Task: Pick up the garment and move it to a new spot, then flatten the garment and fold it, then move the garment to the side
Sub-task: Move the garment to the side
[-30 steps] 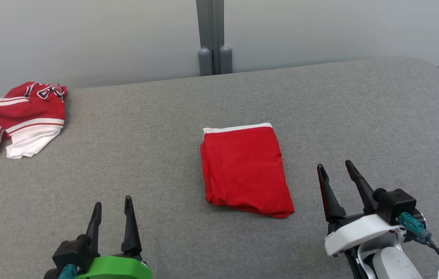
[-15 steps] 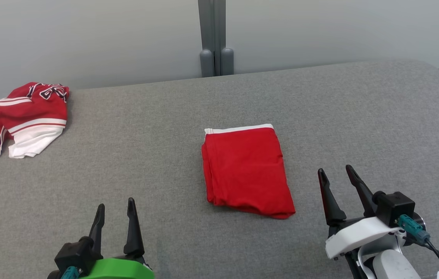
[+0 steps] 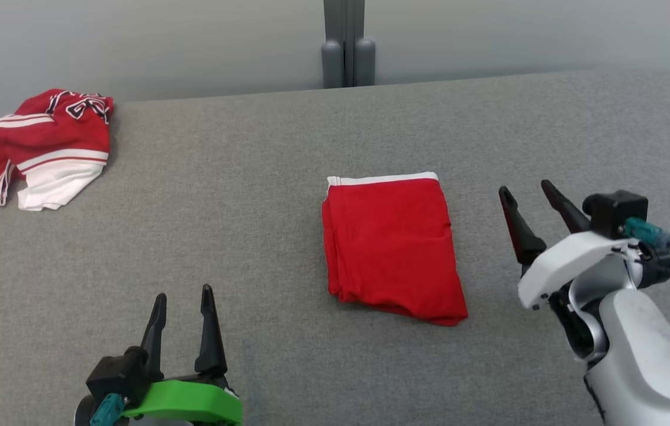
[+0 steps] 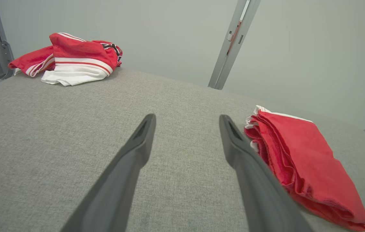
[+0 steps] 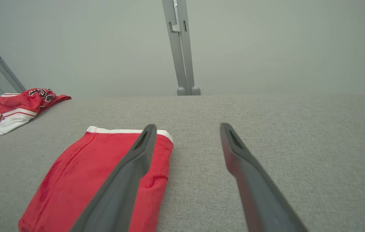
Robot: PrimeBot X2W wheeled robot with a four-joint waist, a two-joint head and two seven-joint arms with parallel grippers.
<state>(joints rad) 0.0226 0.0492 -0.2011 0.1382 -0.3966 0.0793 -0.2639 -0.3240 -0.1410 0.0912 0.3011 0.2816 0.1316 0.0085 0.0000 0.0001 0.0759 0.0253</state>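
The folded red garment lies in the middle of the grey table, just left of the right gripper, whose fingers stand spread and empty. The left gripper, also spread and empty, is nearer, well to the garment's left.

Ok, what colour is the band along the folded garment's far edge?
White band; the head view shows it best.
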